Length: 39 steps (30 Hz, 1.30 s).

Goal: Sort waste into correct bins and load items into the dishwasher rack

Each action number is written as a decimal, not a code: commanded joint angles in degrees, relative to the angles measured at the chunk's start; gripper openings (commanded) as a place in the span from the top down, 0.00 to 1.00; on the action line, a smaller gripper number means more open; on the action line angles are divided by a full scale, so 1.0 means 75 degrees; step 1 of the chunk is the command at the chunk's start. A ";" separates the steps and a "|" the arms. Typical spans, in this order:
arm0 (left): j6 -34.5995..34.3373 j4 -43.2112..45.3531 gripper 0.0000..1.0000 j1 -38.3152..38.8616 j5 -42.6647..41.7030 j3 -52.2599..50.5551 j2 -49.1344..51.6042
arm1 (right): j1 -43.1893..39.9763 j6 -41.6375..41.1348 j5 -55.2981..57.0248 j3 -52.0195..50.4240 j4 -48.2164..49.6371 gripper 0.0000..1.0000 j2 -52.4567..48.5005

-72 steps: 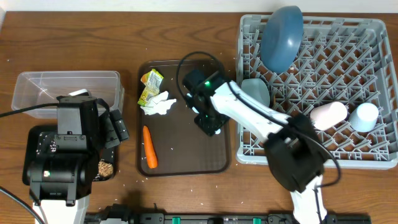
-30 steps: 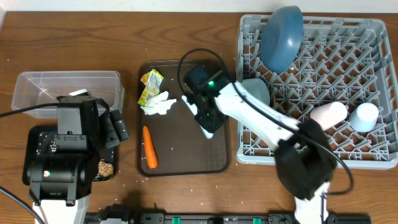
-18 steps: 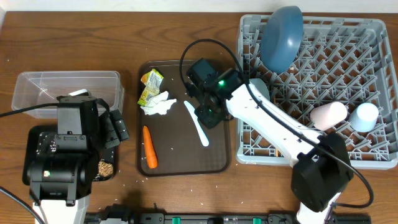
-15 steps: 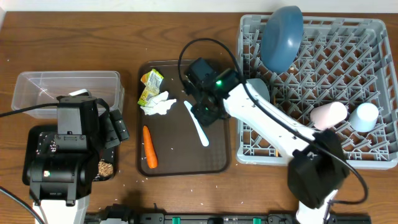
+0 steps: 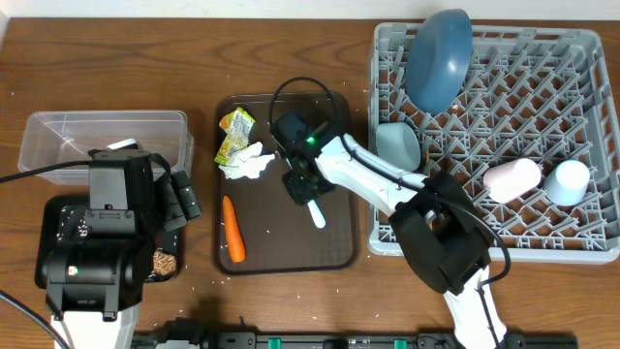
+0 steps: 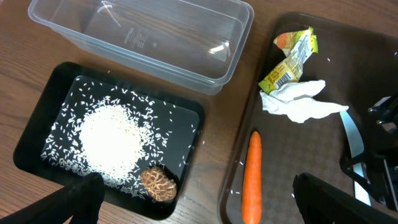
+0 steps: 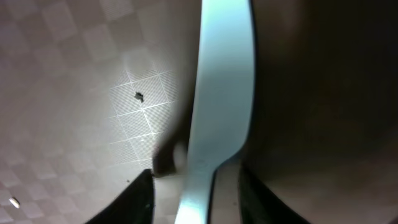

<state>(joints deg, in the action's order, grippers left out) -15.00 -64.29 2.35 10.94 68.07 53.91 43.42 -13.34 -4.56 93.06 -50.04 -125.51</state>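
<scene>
Carrot [image 5: 232, 230]: orange, lying flat just below your tissue [image 5: 247, 163] and wrapper [image 5: 233, 134].
Utensil [image 5: 316, 215]: pale blue, flat, right of them.
Plate [image 5: 438, 58]: dark blue, on edge in your rack [image 5: 542, 247].
Pink cup [image 5: 511, 178]: in the rack, beside the light blue cup [image 5: 567, 181].

The left arm [image 5: 97, 228] sits folded at the left side, and the left hand [image 6: 199, 204] points down with its fingers [image 6: 81, 198] spread wide. The right arm [image 5: 373, 179] stretches leftward, the right hand [image 5: 301, 182] held low with its fingers partly apart.
</scene>
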 commanded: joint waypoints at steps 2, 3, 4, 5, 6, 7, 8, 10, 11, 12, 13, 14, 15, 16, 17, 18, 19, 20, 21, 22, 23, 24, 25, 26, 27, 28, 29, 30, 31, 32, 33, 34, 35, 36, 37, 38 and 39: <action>-0.0035 -0.0020 0.02 -0.0012 0.0125 0.0105 0.0000 | 0.0073 -0.0271 -0.0291 -0.0012 -0.0009 0.73 -0.0125; -0.0035 -0.0020 0.02 -0.0012 0.0125 0.0105 0.0000 | 0.0073 -0.0283 -0.0338 -0.0012 -0.0017 0.74 -0.0125; -0.0035 -0.0020 0.02 -0.0012 0.0125 0.0105 0.0000 | 0.0073 -0.0300 -0.0393 -0.0012 -0.0032 0.76 -0.0125; -0.0035 -0.0020 0.02 -0.0012 0.0125 0.0105 0.0000 | 0.0070 -0.0376 -0.0396 -0.0012 -0.0050 0.79 -0.0128; -0.0035 -0.0020 0.02 -0.0012 0.0122 0.0105 0.0000 | 0.0070 -0.0393 -0.0391 -0.0012 -0.0058 0.80 -0.0128; -0.0035 -0.0020 0.02 -0.0012 0.0122 0.0105 0.0000 | 0.0070 -0.0393 -0.0391 -0.0012 -0.0055 0.82 -0.0128; -0.0035 -0.0020 0.02 -0.0012 0.0125 0.0105 0.0000 | 0.0067 -0.0399 -0.0376 -0.0012 -0.0055 0.82 -0.0128; -0.0035 -0.0020 0.02 -0.0012 0.0122 0.0105 0.0000 | 0.0064 -0.0548 -0.0251 -0.0012 -0.0070 0.86 -0.0128; -0.0035 -0.0020 0.02 -0.0012 0.0122 0.0105 0.0000 | 0.0064 -0.0627 -0.0178 -0.0009 -0.0076 0.89 -0.0128; -0.0035 -0.0020 0.02 -0.0012 0.0125 0.0105 0.0000 | 0.0064 -0.0691 -0.0099 -0.0012 -0.0073 0.93 -0.0128; -0.0035 -0.0020 0.02 -0.0012 0.0122 0.0105 0.0000 | 0.0064 -0.0705 -0.0082 -0.0012 -0.0064 0.93 -0.0128; -0.0035 -0.0020 0.02 -0.0012 0.0125 0.0105 0.0000 | 0.0064 -0.0705 -0.0076 -0.0012 -0.0064 0.94 -0.0128; -0.0035 -0.0020 0.02 -0.0012 0.0125 0.0105 0.0000 | 0.0064 -0.0705 -0.0041 -0.0012 -0.0067 0.94 -0.0128; -0.0035 -0.0020 0.02 -0.0012 0.0125 0.0105 0.0000 | 0.0064 -0.0705 0.0023 -0.0009 -0.0067 0.94 -0.0128; -0.0035 -0.0020 0.02 -0.0012 0.0125 0.0105 0.0000 | 0.0064 -0.0702 0.0064 -0.0009 -0.0061 0.94 -0.0128; -0.0035 -0.0020 0.02 -0.0012 0.0122 0.0105 0.0000 | 0.0064 -0.0699 0.0096 -0.0009 -0.0064 0.94 -0.0125; -0.0035 -0.0020 0.02 -0.0012 0.0125 0.0105 0.0000 | 0.0064 -0.0647 0.0096 -0.0009 -0.0058 0.94 -0.0125; -0.0035 -0.0020 0.02 -0.0012 0.0122 0.0105 0.0000 | 0.0064 -0.0641 0.0096 -0.0009 -0.0058 0.94 -0.0125; -0.0035 -0.0020 0.02 -0.0012 0.0122 0.0105 0.0000 | 0.0064 -0.0641 0.0096 -0.0009 -0.0061 0.95 -0.0119; -0.0035 -0.0020 0.02 -0.0012 0.0122 0.0105 0.0000 | 0.0064 -0.0635 0.0096 -0.0006 -0.0064 0.95 -0.0105; -0.0035 -0.0020 0.02 -0.0012 0.0125 0.0105 0.0000 | 0.0064 -0.0597 0.0093 0.0000 -0.0061 0.95 -0.0090; -0.0035 -0.0020 0.02 -0.0012 0.0122 0.0105 0.0000 | 0.0064 -0.0522 0.0096 0.0032 -0.0079 0.95 -0.0061; -0.0035 -0.0020 0.02 -0.0012 0.0122 0.0105 0.0000 | 0.0064 -0.0455 0.0102 0.0073 -0.0111 0.95 -0.0041; -0.0035 -0.0020 0.02 -0.0012 0.0122 0.0105 0.0000 | 0.0064 -0.0434 0.0146 0.0111 -0.0160 0.95 0.0009; -0.0035 -0.0020 0.02 -0.0012 0.0122 0.0105 0.0000 | 0.0064 -0.0437 0.0201 0.0143 -0.0224 0.95 0.0052; -0.0035 -0.0020 0.02 -0.0012 0.0122 0.0105 0.0000 | 0.0061 -0.0440 0.0286 0.0181 -0.0312 0.95 0.0143; -0.0035 -0.0020 0.02 -0.0012 0.0122 0.0105 0.0000 | 0.0055 -0.0443 0.0344 0.0195 -0.0361 0.95 0.0207; -0.0035 -0.0020 0.02 -0.0012 0.0125 0.0105 0.0000 | 0.0047 -0.0443 0.0382 0.0213 -0.0420 0.95 0.0315; -0.0035 -0.0020 0.02 -0.0012 0.0125 0.0105 0.0000 | 0.0029 -0.0446 0.0379 0.0221 -0.0455 0.96 0.0385; -0.0035 -0.0020 0.02 -0.0012 0.0125 0.0105 0.0000 | 0.0012 -0.0449 0.0376 0.0227 -0.0481 0.96 0.0484; -0.0035 -0.0020 0.02 -0.0012 0.0125 0.0105 0.0000 | -0.0017 -0.0475 0.0376 0.0227 -0.0498 0.96 0.0589; -0.0035 -0.0020 0.02 -0.0012 0.0125 0.0105 0.0000 | -0.0041 -0.0545 0.0379 0.0227 -0.0533 0.96 0.0694; -0.0035 -0.0020 0.02 -0.0012 0.0122 0.0105 0.0000 | -0.0082 -0.0627 0.0379 0.0227 -0.0571 0.96 0.0828; -0.0035 -0.0020 0.02 -0.0012 0.0125 0.0105 0.0000 | -0.0134 -0.0682 0.0379 0.0227 -0.0615 0.96 0.0973; -0.0035 -0.0020 0.02 -0.0012 0.0122 0.0105 0.0000 | -0.0181 -0.0705 0.0376 0.0230 -0.0641 0.96 0.1116; -0.0035 -0.0020 0.02 -0.0012 0.0125 0.0105 0.0000 | -0.0259 -0.0740 0.0379 0.0230 -0.0685 0.96 0.1335; -0.0035 -0.0020 0.02 -0.0012 0.0125 0.0105 0.0000 | -0.0312 -0.0743 0.0376 0.0230 -0.0717 0.96 0.1486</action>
<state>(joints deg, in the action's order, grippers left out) -15.00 -64.29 2.35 10.94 68.07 53.91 42.89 -17.61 -2.76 93.32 -54.94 -120.36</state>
